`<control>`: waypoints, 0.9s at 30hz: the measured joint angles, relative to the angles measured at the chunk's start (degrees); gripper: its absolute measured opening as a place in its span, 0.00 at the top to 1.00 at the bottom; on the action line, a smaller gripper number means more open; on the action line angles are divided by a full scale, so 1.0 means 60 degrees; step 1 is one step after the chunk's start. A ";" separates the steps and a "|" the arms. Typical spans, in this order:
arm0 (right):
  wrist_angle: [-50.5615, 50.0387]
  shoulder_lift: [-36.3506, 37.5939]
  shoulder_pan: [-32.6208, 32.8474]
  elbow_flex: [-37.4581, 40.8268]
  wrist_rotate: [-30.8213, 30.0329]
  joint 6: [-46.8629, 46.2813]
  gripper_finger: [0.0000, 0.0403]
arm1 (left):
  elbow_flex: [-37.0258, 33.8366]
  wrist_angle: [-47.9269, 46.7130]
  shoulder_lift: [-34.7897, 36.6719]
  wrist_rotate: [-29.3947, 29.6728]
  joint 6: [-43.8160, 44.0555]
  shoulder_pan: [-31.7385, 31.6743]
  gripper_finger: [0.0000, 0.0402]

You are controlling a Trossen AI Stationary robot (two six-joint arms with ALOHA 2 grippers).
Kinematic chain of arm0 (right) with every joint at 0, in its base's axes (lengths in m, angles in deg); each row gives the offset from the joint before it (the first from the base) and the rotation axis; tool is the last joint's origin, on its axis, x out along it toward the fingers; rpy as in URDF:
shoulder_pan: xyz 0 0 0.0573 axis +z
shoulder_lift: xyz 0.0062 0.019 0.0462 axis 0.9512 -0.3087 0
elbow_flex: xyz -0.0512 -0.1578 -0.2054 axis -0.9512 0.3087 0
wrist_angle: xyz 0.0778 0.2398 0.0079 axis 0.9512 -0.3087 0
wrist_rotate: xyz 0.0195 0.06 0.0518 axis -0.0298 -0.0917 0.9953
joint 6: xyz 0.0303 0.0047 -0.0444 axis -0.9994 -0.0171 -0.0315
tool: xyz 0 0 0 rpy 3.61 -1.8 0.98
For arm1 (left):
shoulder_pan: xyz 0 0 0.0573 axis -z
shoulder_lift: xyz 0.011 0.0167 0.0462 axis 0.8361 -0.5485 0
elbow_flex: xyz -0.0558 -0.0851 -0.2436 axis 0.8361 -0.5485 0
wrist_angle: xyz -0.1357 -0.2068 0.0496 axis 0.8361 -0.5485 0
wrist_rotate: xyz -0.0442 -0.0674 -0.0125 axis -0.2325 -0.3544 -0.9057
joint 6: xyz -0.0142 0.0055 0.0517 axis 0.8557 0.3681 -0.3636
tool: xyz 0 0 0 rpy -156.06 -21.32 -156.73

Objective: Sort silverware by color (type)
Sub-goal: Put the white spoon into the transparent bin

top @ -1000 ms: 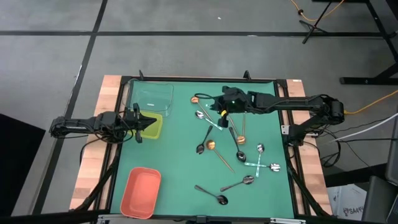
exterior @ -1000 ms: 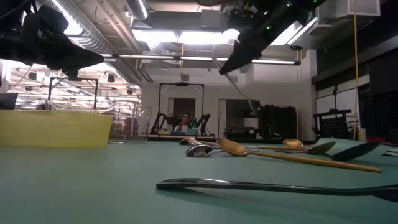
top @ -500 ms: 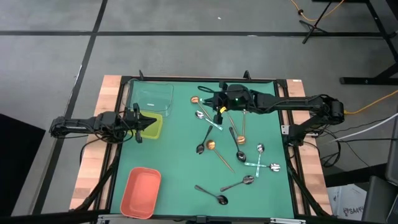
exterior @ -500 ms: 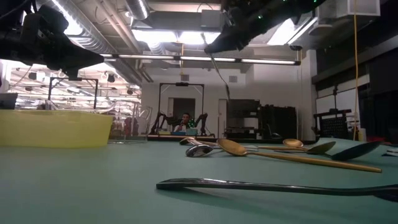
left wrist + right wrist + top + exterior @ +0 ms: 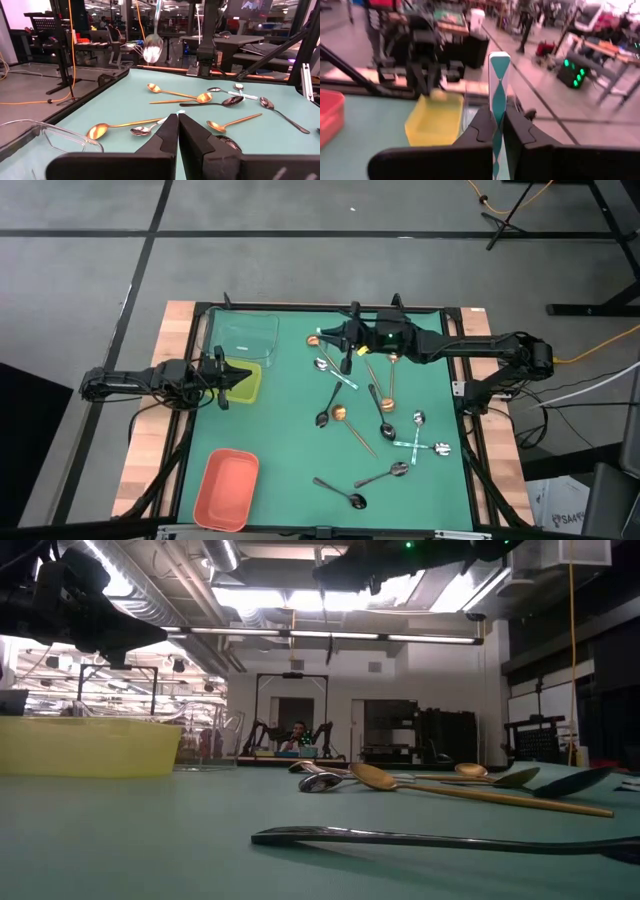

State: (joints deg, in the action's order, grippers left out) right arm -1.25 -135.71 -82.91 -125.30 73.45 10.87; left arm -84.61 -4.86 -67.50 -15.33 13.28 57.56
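So our right tool [image 5: 335, 336] is up in the top middle of the overhead frame, clamped tight on a silver spoon [image 5: 152, 47] with a teal-and-white patterned handle [image 5: 498, 100]. In the right wrist shot that handle sticks up between the closed fingers [image 5: 482, 127], and from the left wrist shot we can see the spoon's bowl hanging in the air above the far end of the bench [image 5: 290, 440]. Our left tool [image 5: 243, 375] sits at the left edge of the green mat, over the yellow-green tray [image 5: 252, 387], fingers pressed together with nothing in them. The clear tray [image 5: 247, 335] is just above that one in the overhead frame and the salmon tray [image 5: 227, 488] is down at the lower left. The rest of the spoons [image 5: 375, 430] are scattered on the mat in the centre and lower right: a copper one [image 5: 312, 339] close under the right tool, silver, gold and dark ones [image 5: 342, 493] mixed together below it. None of the trays has a spoon in it that we can see.
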 joint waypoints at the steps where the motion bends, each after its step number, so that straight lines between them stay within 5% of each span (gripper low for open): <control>1: 0.0189 0.0000 0.0000 0.0000 0.0111 0.0000 0.99 | 0.0000 -0.0003 0.0000 -0.0003 0.0000 0.0001 0.99; 27: 0.4151 0.0000 0.0000 0.0000 0.1033 0.0000 0.99 | 0.0000 0.0001 0.0002 -0.0002 0.0000 0.0002 0.99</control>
State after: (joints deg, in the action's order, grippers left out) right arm 23.66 -135.71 -82.91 -125.30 79.64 10.87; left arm -84.61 -4.86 -67.49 -15.35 13.28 57.56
